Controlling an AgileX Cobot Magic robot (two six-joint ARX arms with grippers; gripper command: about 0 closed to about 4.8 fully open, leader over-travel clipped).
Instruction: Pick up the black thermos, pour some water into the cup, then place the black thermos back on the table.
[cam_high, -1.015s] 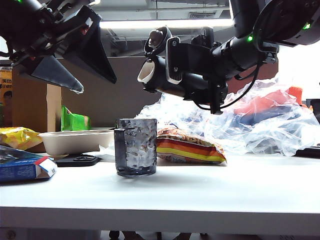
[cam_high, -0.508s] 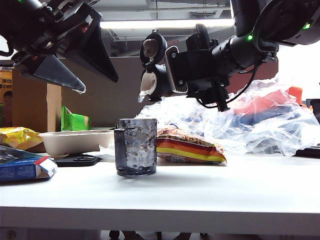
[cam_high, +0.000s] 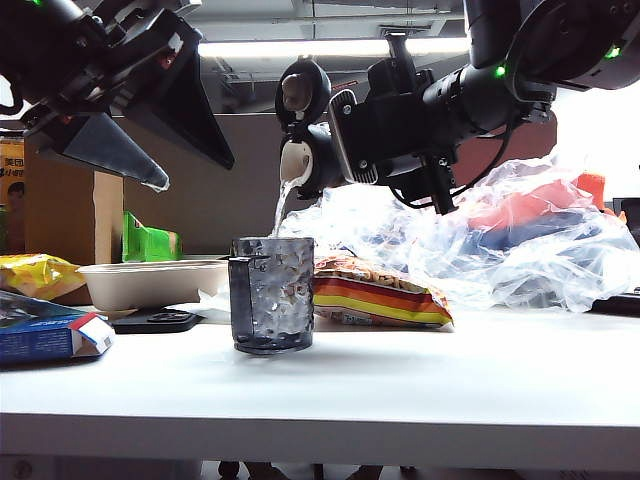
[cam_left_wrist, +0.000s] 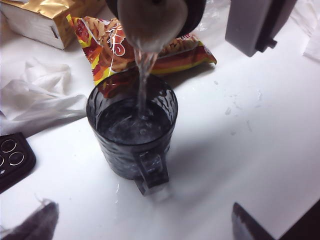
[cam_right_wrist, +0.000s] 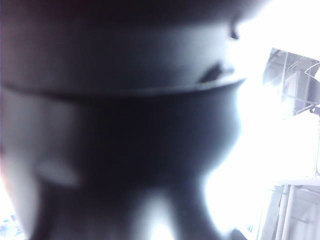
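The black thermos (cam_high: 318, 160) hangs tilted above the cup (cam_high: 272, 295), lid flipped open, pale spout turned down. A thin stream of water (cam_high: 281, 208) runs from the spout into the cup. My right gripper (cam_high: 352, 140) is shut on the thermos body, which fills the right wrist view as a dark blur (cam_right_wrist: 125, 125). The dimpled grey cup (cam_left_wrist: 132, 130) stands on the white table (cam_high: 450, 380), partly full, handle toward my left gripper (cam_left_wrist: 142, 227). That left gripper (cam_high: 192, 168) hovers open and empty, high and left of the cup.
A striped snack bag (cam_high: 375, 295) lies just behind the cup. A beige tray (cam_high: 150, 280), a flat black object (cam_high: 155, 320) and a blue box (cam_high: 45, 335) sit at the left. Crumpled clear plastic bags (cam_high: 520, 250) pile up at the back right.
The right wrist has rolled the thermos further over, turning its spout downward. Water now streams into the cup. The left arm has stayed still.
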